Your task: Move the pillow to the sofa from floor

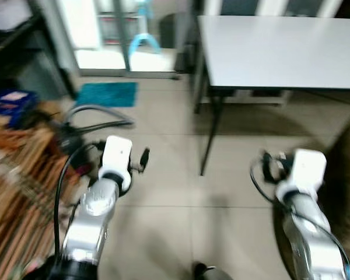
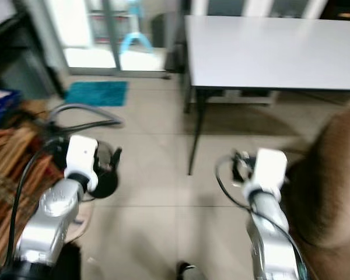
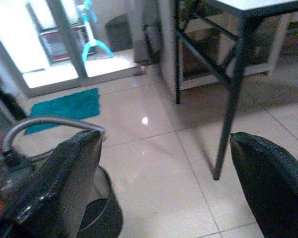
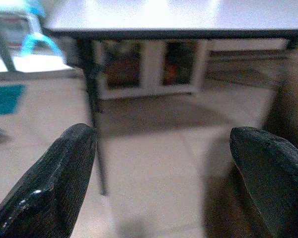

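Note:
My left gripper [image 3: 164, 144] is raised over the tiled floor [image 1: 169, 192]. It is open, its two black fingers [image 3: 64, 183] wide apart with nothing between them. My right gripper [image 4: 164, 134] is held up at the same height. It is open too, and empty. A blurred brown upholstered mass [image 2: 329, 181], which looks like the sofa's edge, lies close beside the right arm [image 2: 268, 227]. I cannot make out a pillow for certain in these blurred frames.
A white table [image 1: 280, 49] on black legs [image 1: 210, 140] stands ahead on the right. A grey hose [image 1: 96, 111] and a round black open bin lie by the left gripper. A brown striped heap [image 1: 17, 186] is at the left. A teal mat [image 1: 108, 93] lies before glass doors [image 1: 99, 35].

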Available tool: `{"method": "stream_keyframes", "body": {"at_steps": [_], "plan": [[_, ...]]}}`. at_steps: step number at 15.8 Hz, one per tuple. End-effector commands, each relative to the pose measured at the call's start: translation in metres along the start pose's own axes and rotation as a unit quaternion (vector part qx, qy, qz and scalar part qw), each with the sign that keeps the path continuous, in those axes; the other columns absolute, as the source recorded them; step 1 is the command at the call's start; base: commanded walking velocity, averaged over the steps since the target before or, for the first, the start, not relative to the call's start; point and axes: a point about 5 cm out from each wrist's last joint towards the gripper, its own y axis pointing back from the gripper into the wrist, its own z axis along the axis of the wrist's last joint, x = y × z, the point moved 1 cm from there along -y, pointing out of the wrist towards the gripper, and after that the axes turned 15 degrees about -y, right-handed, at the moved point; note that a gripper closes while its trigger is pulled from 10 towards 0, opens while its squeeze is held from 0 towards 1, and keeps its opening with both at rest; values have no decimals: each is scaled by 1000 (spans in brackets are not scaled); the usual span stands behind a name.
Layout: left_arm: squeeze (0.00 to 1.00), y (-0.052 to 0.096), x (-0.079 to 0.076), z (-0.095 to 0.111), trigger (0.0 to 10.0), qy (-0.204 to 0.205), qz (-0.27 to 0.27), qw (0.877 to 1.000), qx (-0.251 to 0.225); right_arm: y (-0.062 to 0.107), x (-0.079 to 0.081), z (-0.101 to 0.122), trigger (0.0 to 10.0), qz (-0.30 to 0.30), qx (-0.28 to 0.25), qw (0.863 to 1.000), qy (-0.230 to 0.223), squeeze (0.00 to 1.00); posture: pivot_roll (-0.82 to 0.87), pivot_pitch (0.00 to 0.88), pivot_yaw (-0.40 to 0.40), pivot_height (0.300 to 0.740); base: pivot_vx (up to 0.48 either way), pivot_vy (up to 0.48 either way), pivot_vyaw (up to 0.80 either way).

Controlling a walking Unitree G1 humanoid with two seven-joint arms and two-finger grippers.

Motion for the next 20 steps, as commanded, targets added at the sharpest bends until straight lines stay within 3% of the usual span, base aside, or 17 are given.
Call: {"method": "stream_keyframes", "body": {"at_steps": [1, 3, 5, 7, 10, 14, 17, 20], "plan": [[0, 1, 2, 6, 10000, -7, 5, 1000, -21, -3, 3, 4, 10000, 9, -8, 1000, -7, 0, -35, 21, 17, 740, 0, 0, -781], [0, 2, 10, 9, 10000, 16, 23, 999, -37, -8, 25, 8, 10000, 54, -16, 998, 2, 0, -22, 11, 5, 740, 0, 0, -781], [0, 5, 10, -1, 10000, -2, 27, 1000, -8, -6, 33, 0, 10000, 72, -2, 997, 18, 0, -13, 6, -17, 740, 0, 0, -781], [0, 8, 3, -1, 10000, 3, 11, 1000, -13, -8, 32, -4, 10000, 66, 14, 998, 6, 0, -6, 0, -21, 740, 0, 0, -781], [0, 10, 7, -8, 10000, -8, 13, 1000, -4, -1, 32, -11, 10000, 55, 18, 998, 21, 0, -24, 3, 11, 740, 0, 0, -781], [0, 6, 8, -5, 10000, -16, 2, 1000, -10, 12, 13, -11, 10000, 13, 15, 1000, 23, 0, -59, 41, 47, 740, 0, 0, -781], [0, 13, 2, -4, 10000, -6, 4, 1000, -18, 22, 7, -12, 10000, 10, 23, 999, 30, 0, -72, 67, 31, 740, 0, 0, -781], [0, 19, -2, -6, 10000, 8, 9, 1000, -20, 22, 10, -11, 10000, 25, 27, 999, 39, 0, -65, 58, 1, 740, 0, 0, -781]]}}
